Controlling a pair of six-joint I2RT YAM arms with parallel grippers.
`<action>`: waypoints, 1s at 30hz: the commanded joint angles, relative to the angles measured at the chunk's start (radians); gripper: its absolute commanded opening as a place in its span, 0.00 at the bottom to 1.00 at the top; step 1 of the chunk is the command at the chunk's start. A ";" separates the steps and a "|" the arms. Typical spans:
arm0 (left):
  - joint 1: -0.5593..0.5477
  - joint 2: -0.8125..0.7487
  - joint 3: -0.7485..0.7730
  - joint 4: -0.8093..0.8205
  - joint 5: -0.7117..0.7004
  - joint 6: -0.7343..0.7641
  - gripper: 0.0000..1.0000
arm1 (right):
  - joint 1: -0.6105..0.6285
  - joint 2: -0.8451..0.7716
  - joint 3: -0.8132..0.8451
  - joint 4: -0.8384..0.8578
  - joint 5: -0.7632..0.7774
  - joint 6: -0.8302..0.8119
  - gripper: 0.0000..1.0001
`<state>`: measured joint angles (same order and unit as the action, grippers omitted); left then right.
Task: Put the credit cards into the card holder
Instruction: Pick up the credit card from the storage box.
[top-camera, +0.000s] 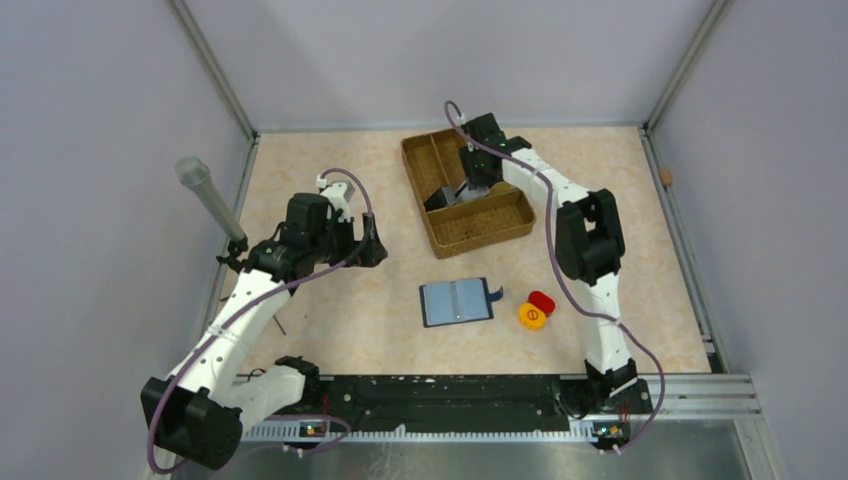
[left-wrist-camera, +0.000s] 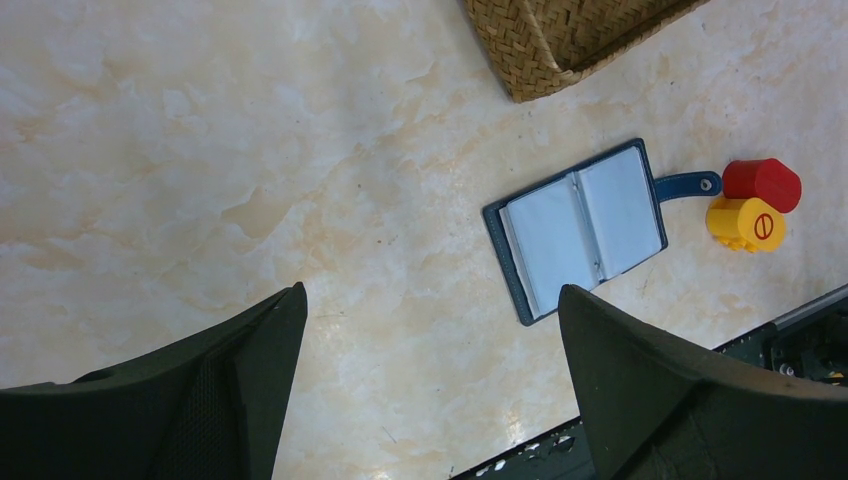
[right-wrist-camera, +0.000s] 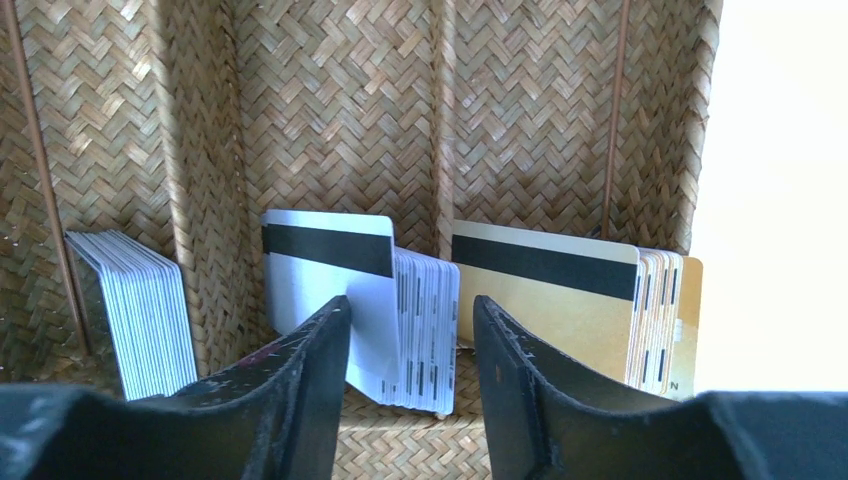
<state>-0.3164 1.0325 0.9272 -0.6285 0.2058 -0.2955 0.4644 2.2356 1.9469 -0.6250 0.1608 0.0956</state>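
no card loaded yet: card holder (left-wrist-camera: 578, 230) lies open on the bench, right jaws spread astride credit cards (right-wrist-camera: 425, 320) in the woven tray (right-wrist-camera: 330, 120); left jaws wide apart.

three card stacks (right-wrist-camera: 400, 300), one tray (top-camera: 480, 241), one card holder (top-camera: 456, 302), one red piece (top-camera: 542, 301), one yellow piece (top-camera: 532, 317).

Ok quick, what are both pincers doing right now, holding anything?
Left pincer: open, holding nothing.
Right pincer: open, at the white credit cards in the woven tray, nothing gripped yet.
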 joint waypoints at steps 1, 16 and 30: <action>0.004 0.000 -0.002 0.043 0.015 0.007 0.99 | -0.011 -0.065 0.042 -0.018 0.044 -0.012 0.43; 0.004 0.012 -0.002 0.043 0.030 0.007 0.99 | -0.012 -0.090 0.041 -0.022 0.066 -0.023 0.42; 0.004 0.014 -0.002 0.043 0.038 0.006 0.99 | -0.012 -0.109 0.041 -0.023 0.071 -0.024 0.30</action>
<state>-0.3164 1.0435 0.9272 -0.6281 0.2253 -0.2955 0.4633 2.2044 1.9469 -0.6376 0.1940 0.0887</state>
